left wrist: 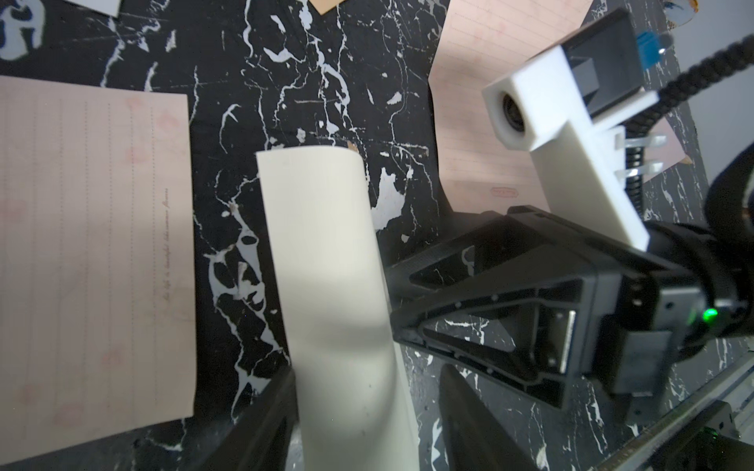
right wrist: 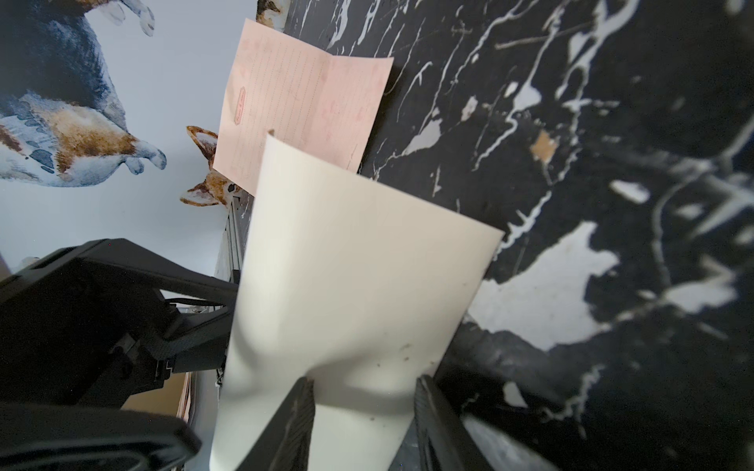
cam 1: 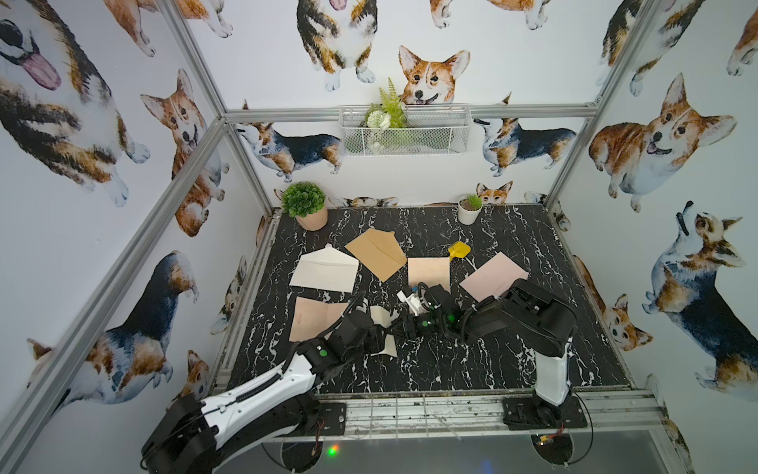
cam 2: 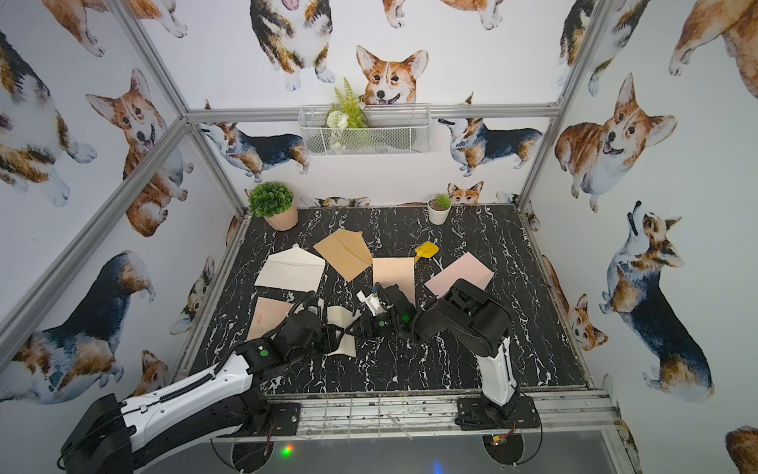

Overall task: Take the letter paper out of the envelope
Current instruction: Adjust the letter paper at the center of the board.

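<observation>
Across my black marble counter (cam 1: 451, 369), a bushy green plant in a terracotta pot (cam 1: 305, 207) stands at the far left corner. A small succulent in a white pot (cam 1: 470, 210) stands near the far right corner. A yellow scoop lies nearer me. I see a white wire basket (cam 1: 434, 135) of ferns on the corgi-papered wall (cam 1: 533, 49).

The envelope (cam 1: 379, 317) sits between the left gripper (left wrist: 361, 412) and right gripper (right wrist: 365, 401).

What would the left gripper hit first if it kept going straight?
The left gripper meets the cream envelope first; it lies between its fingers. Beyond, probably the black table, but depth is unclear.
</observation>
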You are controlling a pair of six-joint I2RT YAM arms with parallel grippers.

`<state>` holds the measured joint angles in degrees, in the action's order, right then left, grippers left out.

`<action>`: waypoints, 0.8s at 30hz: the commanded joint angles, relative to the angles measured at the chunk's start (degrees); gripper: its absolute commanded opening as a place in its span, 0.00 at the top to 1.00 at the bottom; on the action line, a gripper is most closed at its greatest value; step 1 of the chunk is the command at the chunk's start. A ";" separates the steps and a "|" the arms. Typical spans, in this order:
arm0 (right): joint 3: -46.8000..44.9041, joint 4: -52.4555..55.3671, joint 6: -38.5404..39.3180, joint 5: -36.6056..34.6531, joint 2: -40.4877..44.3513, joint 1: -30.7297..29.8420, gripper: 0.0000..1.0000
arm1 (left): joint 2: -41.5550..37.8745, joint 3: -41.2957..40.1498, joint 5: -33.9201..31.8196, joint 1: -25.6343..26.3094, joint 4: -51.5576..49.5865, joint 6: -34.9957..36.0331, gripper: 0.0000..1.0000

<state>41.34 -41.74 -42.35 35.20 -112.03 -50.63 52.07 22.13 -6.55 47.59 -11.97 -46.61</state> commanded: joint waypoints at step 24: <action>-1.02 10.14 0.71 -2.73 1.32 -0.08 0.55 | -2.72 -1.38 -0.99 -0.13 0.63 -0.56 0.42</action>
<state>40.69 -38.46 -41.71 34.48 -109.86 -50.63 49.98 21.15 -7.40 47.59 -13.08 -46.28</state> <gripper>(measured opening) 0.447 0.584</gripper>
